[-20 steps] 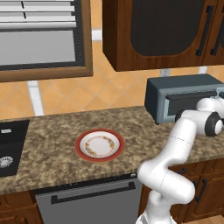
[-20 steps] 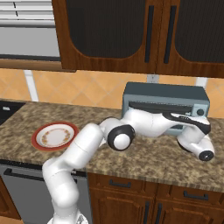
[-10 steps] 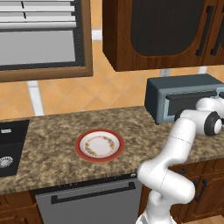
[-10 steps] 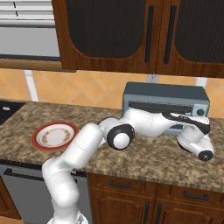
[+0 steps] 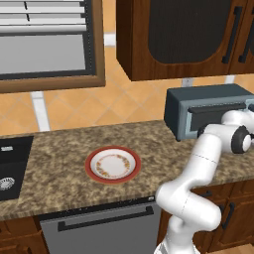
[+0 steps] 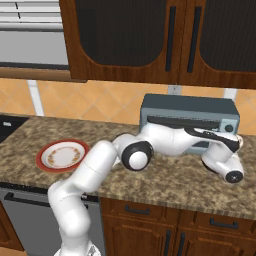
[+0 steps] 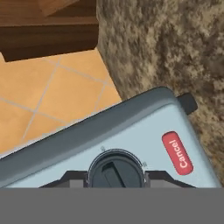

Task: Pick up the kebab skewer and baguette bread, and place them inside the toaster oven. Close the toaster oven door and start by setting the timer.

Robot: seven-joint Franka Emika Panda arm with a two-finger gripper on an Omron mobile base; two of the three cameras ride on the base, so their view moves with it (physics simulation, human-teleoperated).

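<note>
The toaster oven [image 6: 189, 124] stands at the back of the granite tabletop [image 5: 59, 168], under dark wooden cabinets [image 6: 150, 40], its toaster oven door [image 5: 213, 120] shut. Well apart to its left lies a red-rimmed plate [image 5: 112, 164], with a black sink [image 5: 11, 168] beyond. The arm crosses the oven's front in the right base view. The hand view adds the timer dial [image 7: 116, 169] and a red Cancel button [image 7: 177, 153]; the gripper [image 7: 116, 183] straddles the dial, clenched on it.

Toaster oven [image 7: 131, 131] control strip close up, dark timer knob [image 7: 116, 170], red Cancel button [image 7: 177, 152], possibly gripped.
</note>
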